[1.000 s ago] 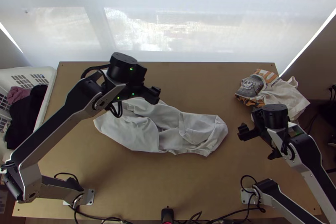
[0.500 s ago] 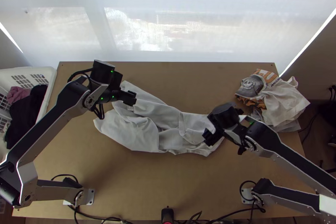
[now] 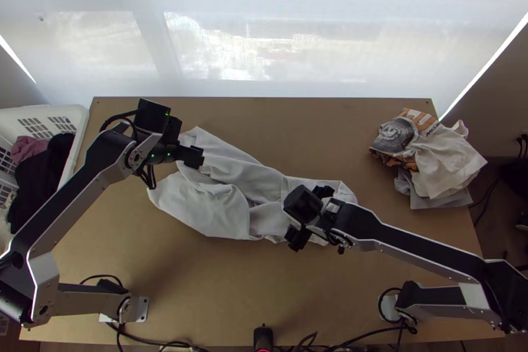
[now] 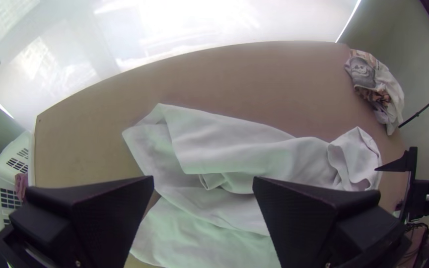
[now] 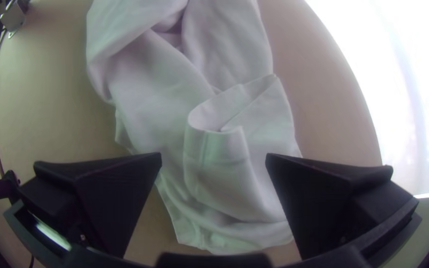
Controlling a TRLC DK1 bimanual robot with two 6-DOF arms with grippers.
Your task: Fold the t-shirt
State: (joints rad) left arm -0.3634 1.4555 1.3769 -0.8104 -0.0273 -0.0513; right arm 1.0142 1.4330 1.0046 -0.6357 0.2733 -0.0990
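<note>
while lettering (image 3: 432, 129) marks piled cloth (image 3: 443, 164), left pincer (image 3: 193, 156) and right pincer (image 3: 310, 214) gape above t-shirt (image 3: 211, 210).

Left tool (image 3: 195, 156) and right tool (image 3: 310, 214) farther left, latter seemingly lower.

In the top view, the left arm (image 3: 71, 199) runs outward from its base at lower left, bends at the elbow, and angles up and inward to its wrist; its gripper (image 3: 173, 150) sits left of centre. The right arm (image 3: 416, 246) bends outward from lower right, then slants inward, its gripper (image 3: 310, 216) right of centre and lower in the view. Each wrist view shows two flat black fingers (image 4: 95, 213) spread wide apart.
</note>
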